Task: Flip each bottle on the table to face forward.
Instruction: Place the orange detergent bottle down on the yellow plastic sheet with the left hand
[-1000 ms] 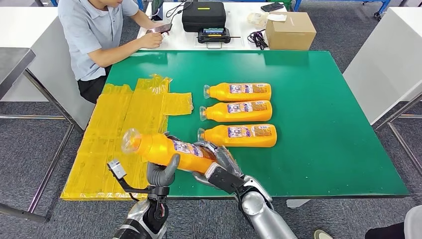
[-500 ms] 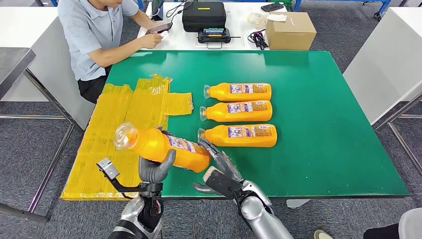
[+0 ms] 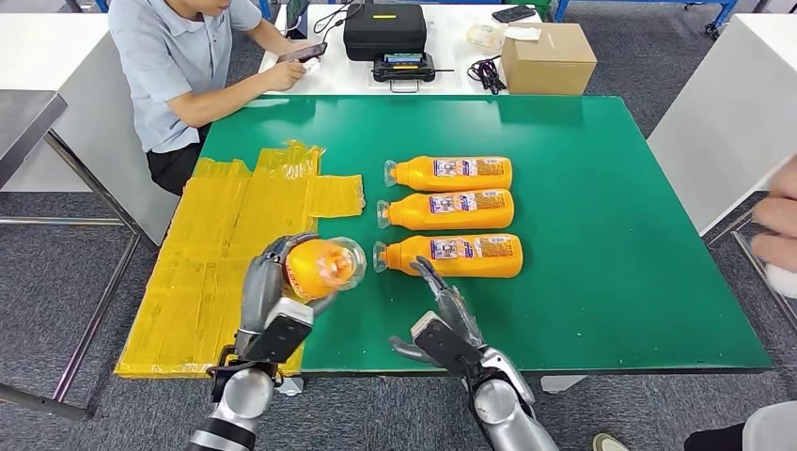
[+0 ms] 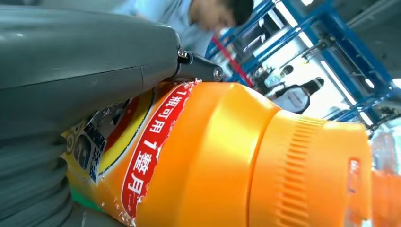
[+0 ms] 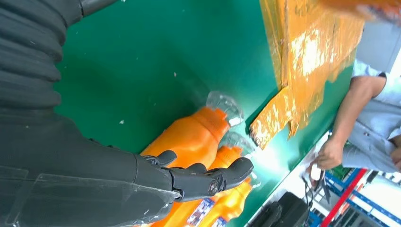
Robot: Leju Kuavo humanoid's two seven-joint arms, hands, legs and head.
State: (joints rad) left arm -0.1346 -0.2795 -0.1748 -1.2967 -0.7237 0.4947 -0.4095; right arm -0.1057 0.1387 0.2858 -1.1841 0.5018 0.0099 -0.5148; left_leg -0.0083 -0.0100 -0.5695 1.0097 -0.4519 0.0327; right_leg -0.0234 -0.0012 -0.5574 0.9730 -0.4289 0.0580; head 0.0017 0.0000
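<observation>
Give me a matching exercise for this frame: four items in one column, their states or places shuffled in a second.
Items:
1. Left hand
2. Right hand
3. Brown cardboard box
4. Crinkled yellow plastic sheet

States or places:
A. On the white table beyond the green one
B. Open, over the green table, holding nothing
C. Spread over the green table's left edge
D. Gripping an orange plastic bottle with a clear cap

Pairs: 1-D, 2-B, 3-A, 4-C

Left hand grips an orange bottle; right hand hovers empty, fingers apart.
</observation>
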